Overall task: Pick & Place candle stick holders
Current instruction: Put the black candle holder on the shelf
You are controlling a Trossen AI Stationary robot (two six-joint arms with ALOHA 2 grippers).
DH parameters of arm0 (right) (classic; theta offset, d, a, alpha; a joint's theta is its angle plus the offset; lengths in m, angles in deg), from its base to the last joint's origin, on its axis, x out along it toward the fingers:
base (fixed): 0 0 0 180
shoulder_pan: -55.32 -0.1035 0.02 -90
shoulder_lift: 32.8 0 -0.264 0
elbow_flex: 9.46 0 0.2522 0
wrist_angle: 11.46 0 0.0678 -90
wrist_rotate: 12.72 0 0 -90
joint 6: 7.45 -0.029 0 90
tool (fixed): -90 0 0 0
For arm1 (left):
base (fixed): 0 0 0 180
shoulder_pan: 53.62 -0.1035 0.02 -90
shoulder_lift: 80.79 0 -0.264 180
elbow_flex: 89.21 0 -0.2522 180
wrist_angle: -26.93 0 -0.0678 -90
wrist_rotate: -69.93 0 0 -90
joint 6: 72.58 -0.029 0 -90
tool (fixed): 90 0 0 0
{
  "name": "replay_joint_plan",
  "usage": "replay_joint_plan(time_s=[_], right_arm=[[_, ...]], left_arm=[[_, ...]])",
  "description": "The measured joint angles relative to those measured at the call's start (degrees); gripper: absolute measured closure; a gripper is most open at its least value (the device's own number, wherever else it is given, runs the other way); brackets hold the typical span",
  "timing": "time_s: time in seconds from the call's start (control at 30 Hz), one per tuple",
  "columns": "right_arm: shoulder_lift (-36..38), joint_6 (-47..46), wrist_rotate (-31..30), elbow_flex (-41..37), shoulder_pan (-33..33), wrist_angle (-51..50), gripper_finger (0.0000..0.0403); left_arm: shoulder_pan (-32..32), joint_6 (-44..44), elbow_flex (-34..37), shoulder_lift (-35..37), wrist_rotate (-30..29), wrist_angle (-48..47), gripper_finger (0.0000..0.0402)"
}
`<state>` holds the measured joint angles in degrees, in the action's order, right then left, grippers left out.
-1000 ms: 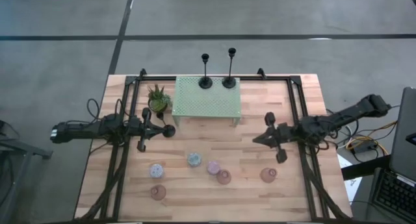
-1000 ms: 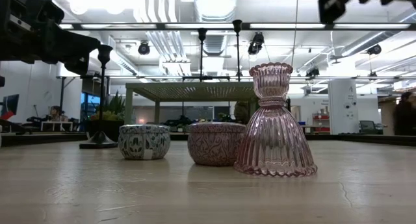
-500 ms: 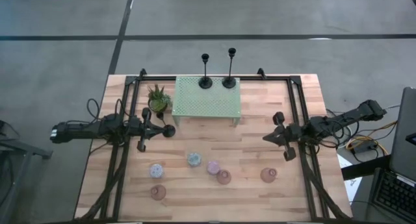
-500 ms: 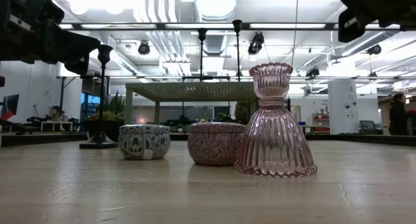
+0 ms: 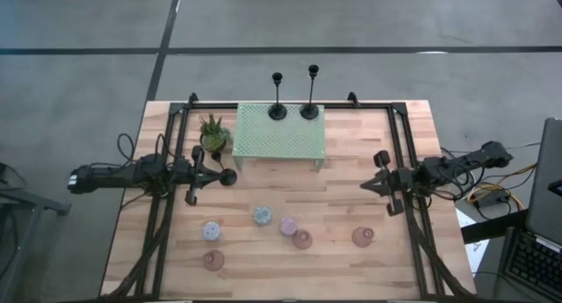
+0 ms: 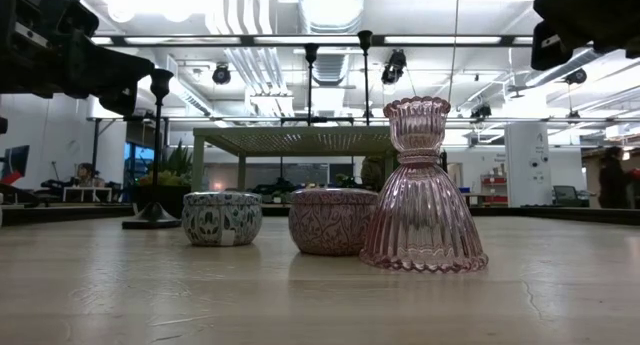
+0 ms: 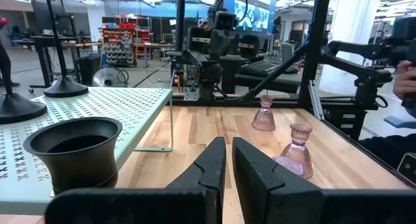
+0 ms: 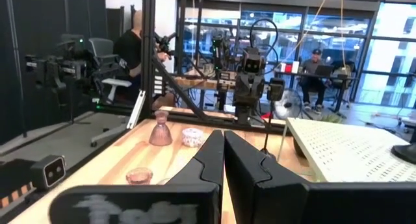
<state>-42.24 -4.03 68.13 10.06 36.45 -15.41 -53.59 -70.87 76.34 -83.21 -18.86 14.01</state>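
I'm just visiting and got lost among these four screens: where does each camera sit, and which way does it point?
High view: overhead, straight down on the wooden table; both arms show.
Low view: table height, facing the ribbed pink glass holder; arm parts above.
Left wrist view: on the left arm, past its shut left tool across the table.
Right wrist view: past the shut right tool.
Both wrist views share the mint-green perforated metal shelf.

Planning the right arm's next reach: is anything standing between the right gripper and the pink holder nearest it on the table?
Nothing visible does. In the high view the right gripper, shut, hovers near the table's right side, and the pink holder stands alone nearer the front edge, with only bare wood between them.
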Motion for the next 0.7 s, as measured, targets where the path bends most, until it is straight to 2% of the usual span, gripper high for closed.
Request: replay_joint_plan(time_s=[0.7], right_arm=[[1.4,1.3,0.0,-0.2,0.0,-0.9,0.0394]], left_arm=[[0.0,0.4,0.0,0.0,-0.1,0.1,0.0367]])
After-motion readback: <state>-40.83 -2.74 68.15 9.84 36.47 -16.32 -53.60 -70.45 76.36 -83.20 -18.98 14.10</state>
